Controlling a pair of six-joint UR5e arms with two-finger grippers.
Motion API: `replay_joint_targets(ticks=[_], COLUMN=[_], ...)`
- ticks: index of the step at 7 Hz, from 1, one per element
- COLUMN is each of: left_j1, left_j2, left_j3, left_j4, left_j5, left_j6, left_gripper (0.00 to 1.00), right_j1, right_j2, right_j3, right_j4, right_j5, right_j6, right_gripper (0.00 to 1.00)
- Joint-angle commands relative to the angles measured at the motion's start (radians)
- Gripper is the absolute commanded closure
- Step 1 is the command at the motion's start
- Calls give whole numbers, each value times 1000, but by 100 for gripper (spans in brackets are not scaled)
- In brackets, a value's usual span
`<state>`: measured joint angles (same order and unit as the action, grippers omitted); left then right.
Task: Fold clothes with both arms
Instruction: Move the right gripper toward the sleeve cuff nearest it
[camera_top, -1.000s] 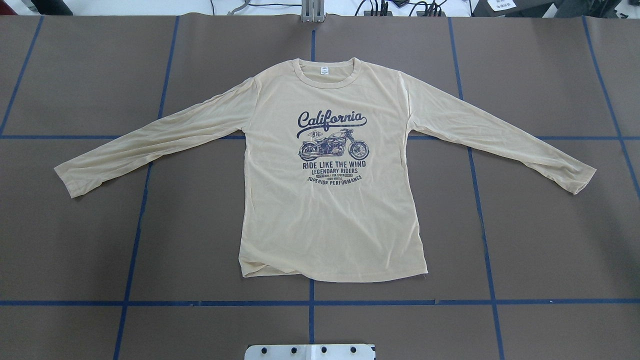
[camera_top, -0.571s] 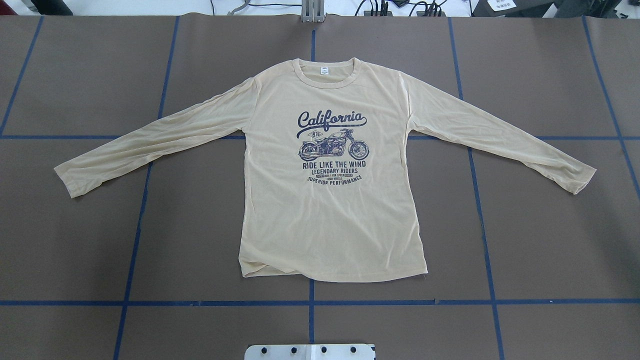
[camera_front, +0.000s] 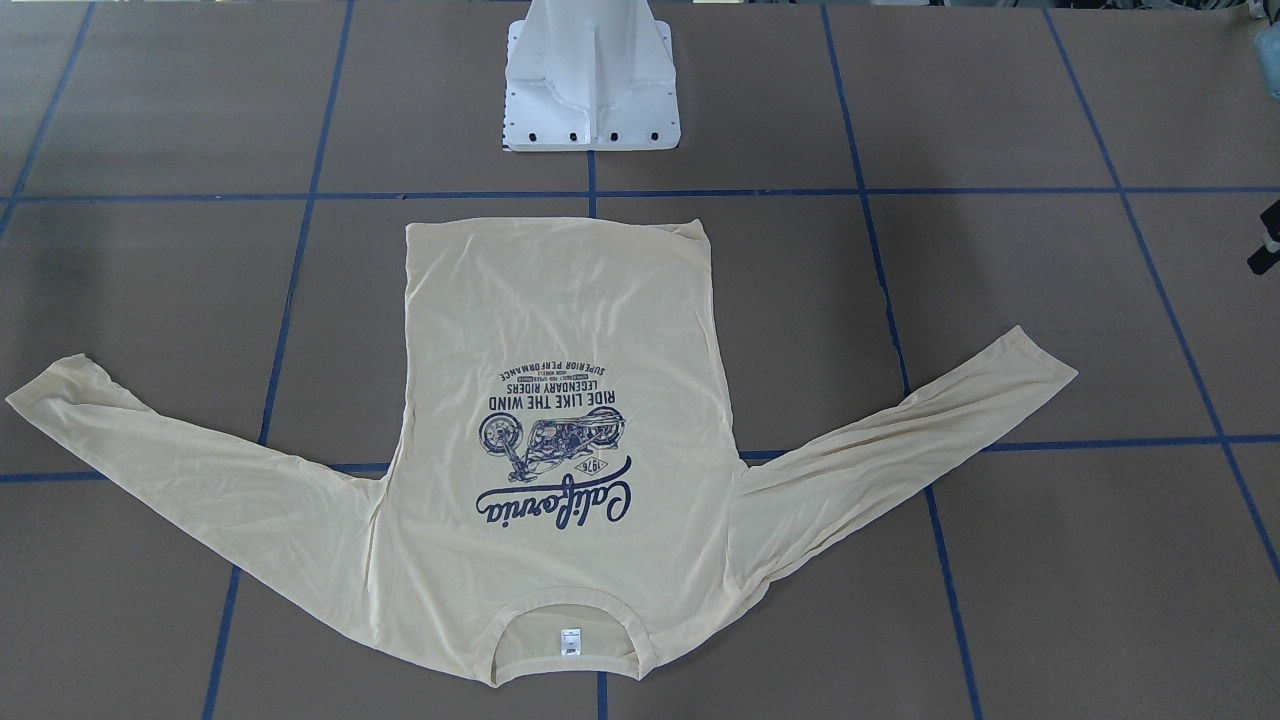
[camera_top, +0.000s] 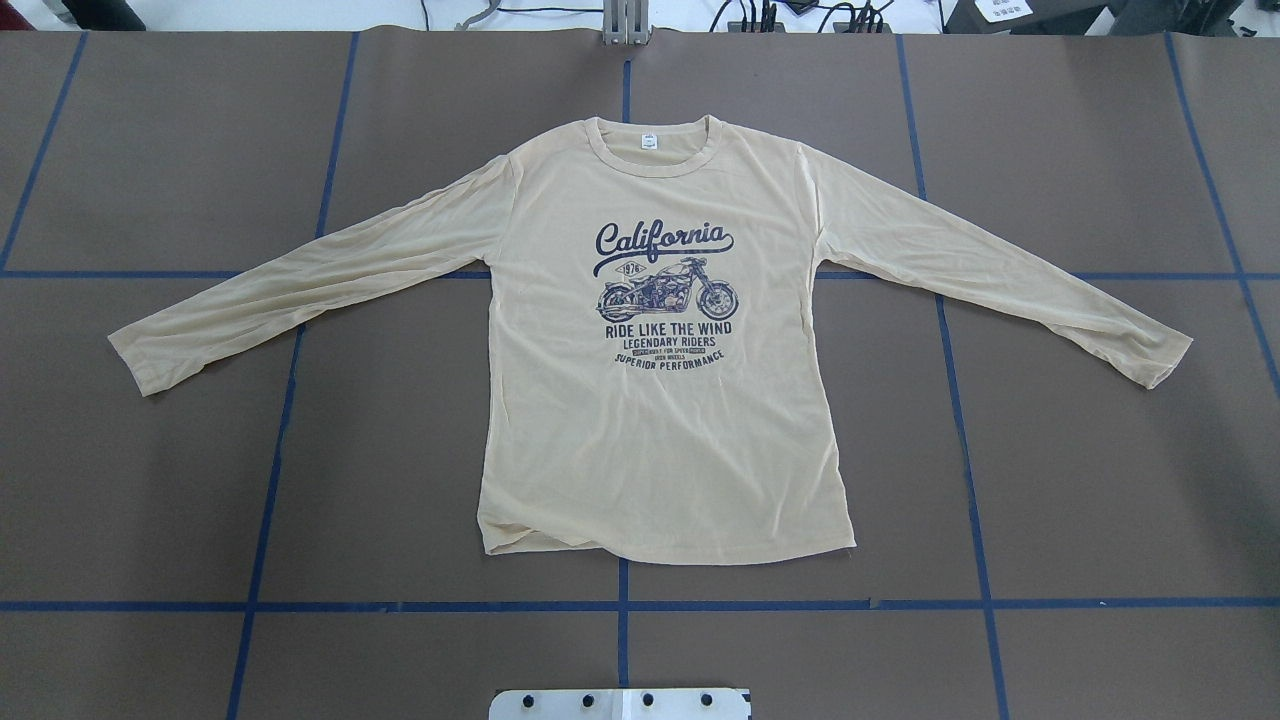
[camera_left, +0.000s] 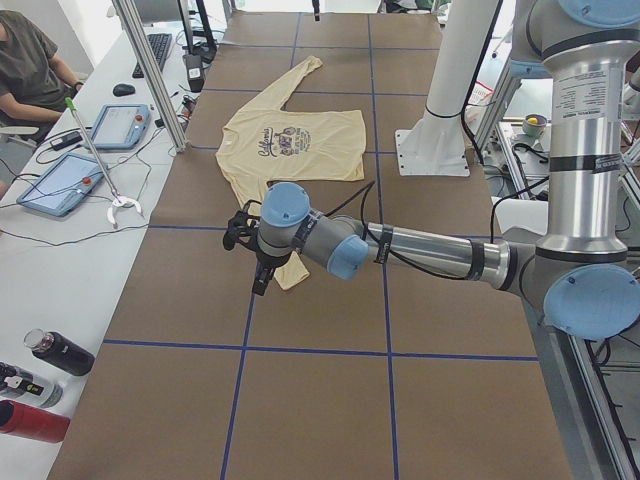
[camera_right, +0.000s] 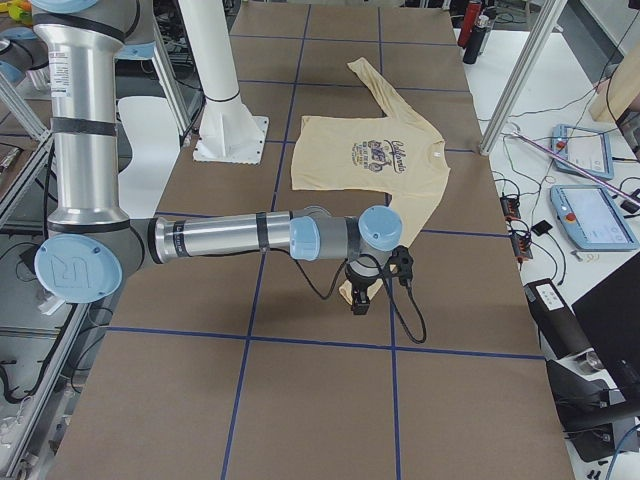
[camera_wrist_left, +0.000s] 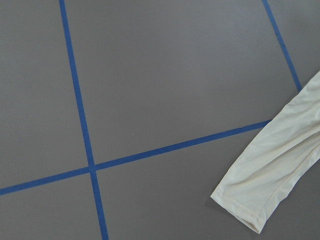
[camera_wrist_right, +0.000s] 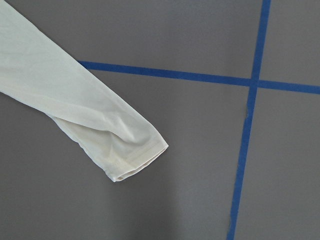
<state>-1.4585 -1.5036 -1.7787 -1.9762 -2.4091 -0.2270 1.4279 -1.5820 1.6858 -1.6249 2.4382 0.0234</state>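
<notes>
The clothes are one pale yellow long-sleeved T-shirt (camera_top: 660, 440) with a navy "California" motorcycle print. It lies flat and face up, both sleeves spread wide (camera_front: 560, 300). In the exterior left view my left gripper (camera_left: 257, 266) hangs high above the cuff of the near sleeve (camera_left: 291, 277). That cuff (camera_wrist_left: 265, 185) shows at the lower right of the left wrist view. My right gripper (camera_right: 361, 293) hovers over the other sleeve's cuff, which shows in the right wrist view (camera_wrist_right: 115, 135). I cannot tell whether either gripper is open or shut.
The white pedestal base (camera_front: 592, 90) stands just beyond the shirt's hem. Blue tape lines (camera_top: 620, 606) grid the brown table cover. A side desk holds tablets (camera_left: 70, 180) and bottles (camera_left: 60, 352), and a person (camera_left: 30, 60) sits there.
</notes>
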Motion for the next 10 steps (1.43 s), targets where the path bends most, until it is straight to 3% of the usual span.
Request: replay_joint_targets(ticks=[1, 2, 3, 10], left_j1=[1, 1, 1, 0], left_j2=[0, -1, -1, -4], left_j3=[-1, -2, -2, 1], left_j4=[-16, -16, -20, -20], left_j5=[-7, -10, -27, -85], left_j6=[-34, -37, -38, -35], left_gripper=[0, 0, 0, 0], right_j1=[-36, -90, -110, -224], right_j2=[36, 36, 27, 55], right_j3=[-171, -217, -238, -308], right_j4=[261, 416, 480, 500], right_j5=[15, 7, -1, -57], right_j6=[153, 344, 418, 440], right_gripper=[0, 1, 2, 10])
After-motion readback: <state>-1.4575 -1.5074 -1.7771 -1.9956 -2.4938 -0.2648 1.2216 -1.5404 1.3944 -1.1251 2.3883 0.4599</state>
